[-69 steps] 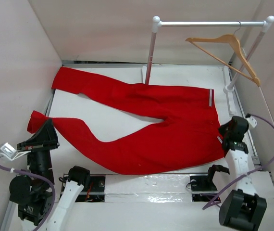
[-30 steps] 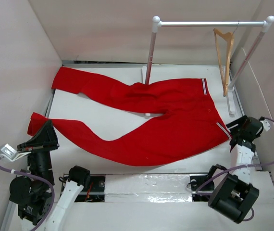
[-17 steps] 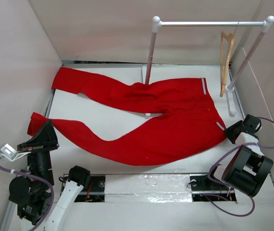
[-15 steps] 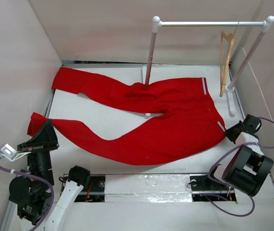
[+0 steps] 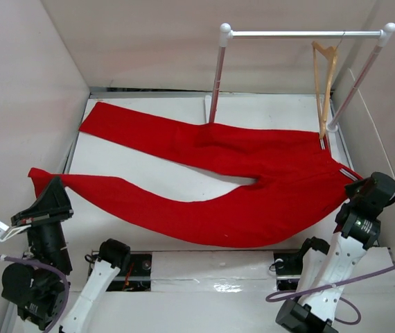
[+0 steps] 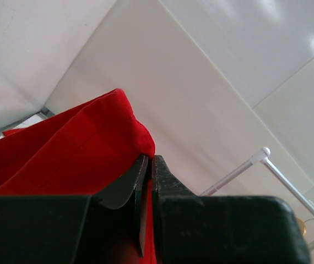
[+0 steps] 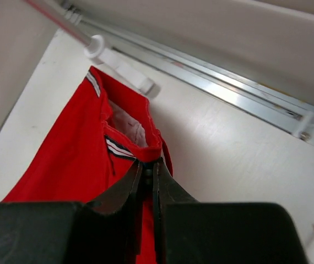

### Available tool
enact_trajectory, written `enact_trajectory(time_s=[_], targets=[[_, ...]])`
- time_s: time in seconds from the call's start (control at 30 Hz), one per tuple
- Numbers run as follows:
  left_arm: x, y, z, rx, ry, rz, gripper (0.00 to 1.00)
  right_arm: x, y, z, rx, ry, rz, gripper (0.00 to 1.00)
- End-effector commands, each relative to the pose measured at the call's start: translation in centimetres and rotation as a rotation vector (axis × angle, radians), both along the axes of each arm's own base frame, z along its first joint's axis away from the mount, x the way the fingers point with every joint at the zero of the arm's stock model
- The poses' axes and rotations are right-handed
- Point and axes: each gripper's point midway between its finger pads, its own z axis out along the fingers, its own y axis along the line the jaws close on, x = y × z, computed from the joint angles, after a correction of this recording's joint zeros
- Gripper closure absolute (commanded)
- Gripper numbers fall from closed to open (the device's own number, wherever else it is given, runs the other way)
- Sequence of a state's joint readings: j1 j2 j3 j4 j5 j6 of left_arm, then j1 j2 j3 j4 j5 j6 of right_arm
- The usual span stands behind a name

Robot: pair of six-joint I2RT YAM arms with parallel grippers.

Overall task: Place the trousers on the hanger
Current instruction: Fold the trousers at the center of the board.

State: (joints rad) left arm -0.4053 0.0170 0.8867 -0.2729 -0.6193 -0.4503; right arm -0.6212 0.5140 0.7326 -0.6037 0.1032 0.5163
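Left gripper (image 6: 149, 159): closed on trouser cuff, 8 o'clock.
Right gripper (image 7: 147, 163): pinching waistband, 4 o'clock.
Trousers (image 5: 253, 187): stretched between both grippers.
Hanger (image 5: 323, 121): hanging on rail (image 5: 301, 32), 1 o'clock.

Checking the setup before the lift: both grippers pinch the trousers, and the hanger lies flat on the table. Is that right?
Not quite. The hanger hangs by its hook from the clothes rail, not flat on the table, as the top external view shows. The left gripper and right gripper do each pinch the trousers.

A lab test booth: plain white walls (image 5: 149, 41) enclose the table (image 5: 267, 105).
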Motion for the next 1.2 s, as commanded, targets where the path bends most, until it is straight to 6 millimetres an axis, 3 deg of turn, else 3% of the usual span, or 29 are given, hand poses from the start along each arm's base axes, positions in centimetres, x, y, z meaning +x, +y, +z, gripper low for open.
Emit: enact_trajectory(time_s=[0.0,0.1,0.2,0.33,0.47,0.5,0.57,0.6,0.63,0.67,0.7,0.73,0.77,0.8,0.87,0.9,0.97,1.0,1.03,1.1,1.13,1.17], targets=[[-1.2,1.3,2.8,-0.046,-0.053,0.03,1.0,-4.2,-1.6,1.4,-0.044,0.085,-0.2,1.0],[-0.7,1.4,2.8,-0.044,-0.032,0.044,1.0,-5.4,-0.8,1.8,-0.065,0.096,-0.21,1.0],[-0.2,1.9,2.5,-0.045,0.004,0.091,1.0,-6.8,-0.3,3.4,-0.084,0.11,-0.215,1.0],[1.8,2.2,1.1,-0.029,0.103,0.165,1.0,-5.4,-0.3,4.6,-0.157,0.117,-0.142,1.0],[6.9,-0.2,-1.5,-0.091,0.201,0.17,1.0,-1.6,-1.8,2.1,-0.135,0.156,-0.111,1.0],[9.5,-1.5,-2.8,-0.059,0.276,0.189,1.0,-0.2,-1.8,1.6,-0.102,0.131,-0.091,1.0],[12.0,-2.0,-3.9,-0.061,0.357,0.265,1.0,1.7,-2.0,0.5,-0.054,0.159,-0.062,1.0],[14.5,-3.3,-7.0,0.029,0.51,0.299,1.0,2.8,-1.8,0.9,-0.043,0.141,-0.031,1.0],[15.3,-3.2,-6.0,0.021,0.52,0.329,1.0,3.6,-1.7,1.5,-0.038,0.12,-0.018,1.0],[17.2,-3.2,-7.7,0.068,0.597,0.394,1.0,4.4,-2.0,1.2,-0.023,0.132,-0.017,1.0],[17.7,-2.6,-8.3,0.077,0.636,0.424,1.0,4.7,-2.1,1.3,-0.019,0.139,-0.022,1.0],[18.2,0.4,-8.1,0.05,0.651,0.506,1.0,5.1,-2.0,2.2,-0.022,0.139,-0.017,1.0],[20.0,0.7,-9.3,0.059,0.702,0.441,1.0,5.5,-2.1,2.2,-0.016,0.141,-0.014,1.0],[20.7,2.2,-9.6,0.042,0.71,0.443,1.0,6.3,-2.1,2.1,-0.007,0.139,-0.001,1.0],[20.8,6.7,-11.2,-0.026,0.756,0.481,1.0,6.9,-1.9,2.1,0.006,0.122,0.009,1.0],[21.1,7.3,-12.8,-0.048,0.808,0.523,1.0,7.3,-1.8,2.0,0.009,0.113,0.021,1.0],[21.8,8.2,-12.7,-0.068,0.835,0.559,1.0,8.4,-1.7,2.3,0.004,0.069,0.034,1.0],[22.3,9.1,-14.2,-0.091,0.886,0.568,1.0,9.0,-1.6,2.7,-0.004,0.045,0.042,1.0],[22.6,10.0,-13.8,-0.132,0.872,0.578,1.0,9.3,-1.7,2.4,0.005,0.046,0.04,1.0],[22.9,11.6,-15.0,-0.148,0.919,0.618,1.0,10.3,-1.7,3.1,0.001,0.029,0.052,1.0],[23.3,12.1,-13.9,-0.145,0.904,0.641,1.0,10.7,-2.0,2.8,0.008,0.038,0.046,1.0],[23.9,12.5,-14.7,-0.137,0.942,0.659,1.0,11.4,-2.1,3.4,-0.004,0.017,0.044,1.0]])
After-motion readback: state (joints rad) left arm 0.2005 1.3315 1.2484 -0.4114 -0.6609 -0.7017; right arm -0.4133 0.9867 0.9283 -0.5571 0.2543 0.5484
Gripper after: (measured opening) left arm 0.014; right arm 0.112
